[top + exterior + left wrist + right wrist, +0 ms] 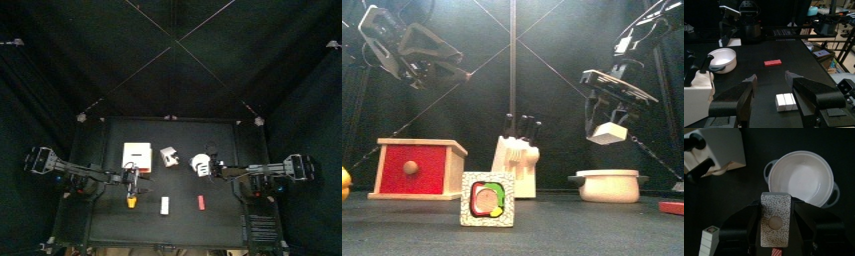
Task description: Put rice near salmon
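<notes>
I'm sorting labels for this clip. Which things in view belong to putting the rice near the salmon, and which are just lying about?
Part of the job:
- rice, held in the right gripper
- salmon, lying on the table

Just lying about:
- white pot
- knife block
- red drawer box
- white bar
- picture block
- orange-yellow item

The pen is dim, its black curtains (pixel 54 110) swallowing most light. In the front view the backdrop stays dark behind the arms. The round white dish (pixel 803 178) glares softly in the right wrist view, where nearby edges look soft and grainy
</notes>
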